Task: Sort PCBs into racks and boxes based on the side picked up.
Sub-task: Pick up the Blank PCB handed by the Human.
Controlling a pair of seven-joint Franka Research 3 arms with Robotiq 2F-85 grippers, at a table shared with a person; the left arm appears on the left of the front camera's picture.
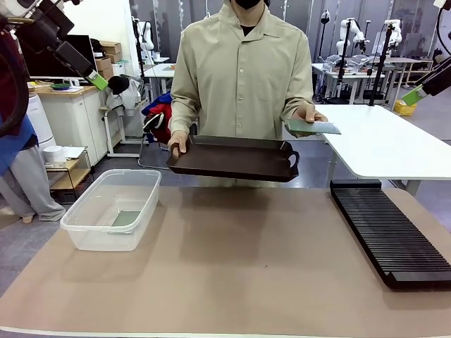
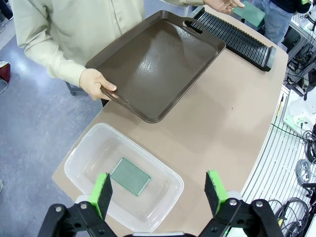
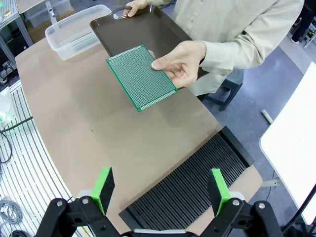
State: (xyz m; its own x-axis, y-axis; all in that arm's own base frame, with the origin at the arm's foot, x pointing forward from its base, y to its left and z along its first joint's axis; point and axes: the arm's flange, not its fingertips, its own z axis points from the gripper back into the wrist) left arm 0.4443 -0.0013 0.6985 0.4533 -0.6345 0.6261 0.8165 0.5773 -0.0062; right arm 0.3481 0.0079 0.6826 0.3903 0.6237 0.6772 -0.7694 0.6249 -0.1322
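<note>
The person stands across the surface (image 1: 246,267), one hand carrying a tray (image 2: 158,64); the other hand (image 3: 180,61) holds a board (image 3: 141,76) out flat in the air, beyond the far edge; that, I'd say, is the piece the coming move turns on. Seen along the right gripper (image 3: 160,188), the board sits at twelve o'clock, well apart, with its long axis running from eleven to five; the hand pinches the long edge on the three o'clock side, so the nine o'clock edge and both short ends are free. This gripper's jaws stand wide with nothing between them, above the rack (image 3: 197,182). The left gripper (image 2: 158,190) is likewise spread and empty; it hangs over the box (image 1: 99,238), where the other board (image 2: 130,176) lies flat on the floor, near ten o'clock from it. The right arm is clearly nearer the offered board; I'd expect it to reach forward and turn its wrist to meet a free edge.
</note>
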